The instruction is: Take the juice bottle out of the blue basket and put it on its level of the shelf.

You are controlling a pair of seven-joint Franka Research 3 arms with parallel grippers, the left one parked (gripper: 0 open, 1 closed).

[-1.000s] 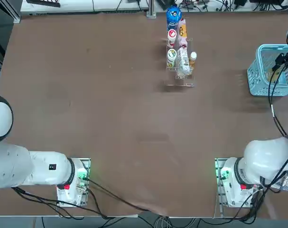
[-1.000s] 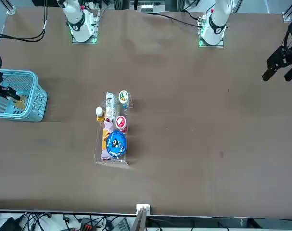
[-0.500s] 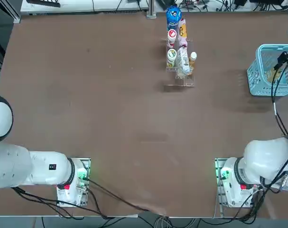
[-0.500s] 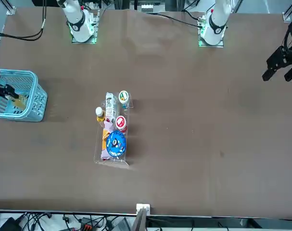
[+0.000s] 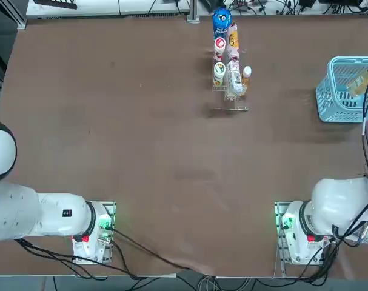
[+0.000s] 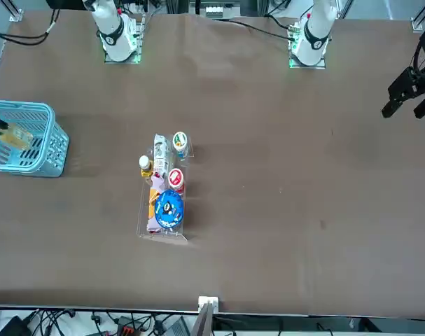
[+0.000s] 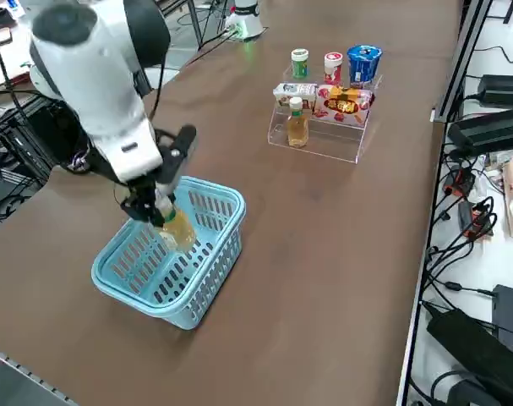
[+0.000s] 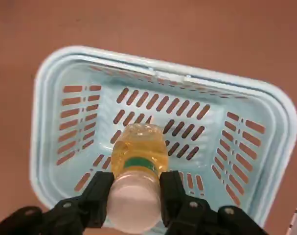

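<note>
From the right side of the counter, the right gripper is hanging over the basket, and its jaws are pinching the bottle by the neck, just under the white cap. The bottle is dangling tilted, its amber body at about the level of the basket's rim and over the basket's inside. In the wrist view the two fingers are pressing the neck from both sides, the bottle is pointing down at the basket, and the slotted floor is showing around it.

From overhead the basket is sitting at about three o'clock on the counter, right at its edge, with the bottle showing yellow above it.

Farther off, at about one o'clock, the shelf is standing well apart from the basket. It is carrying a second amber bottle on its lowest step, snack packets lying on the middle level, and a green-lidded cup, a red-lidded cup and a blue cup on top.
</note>
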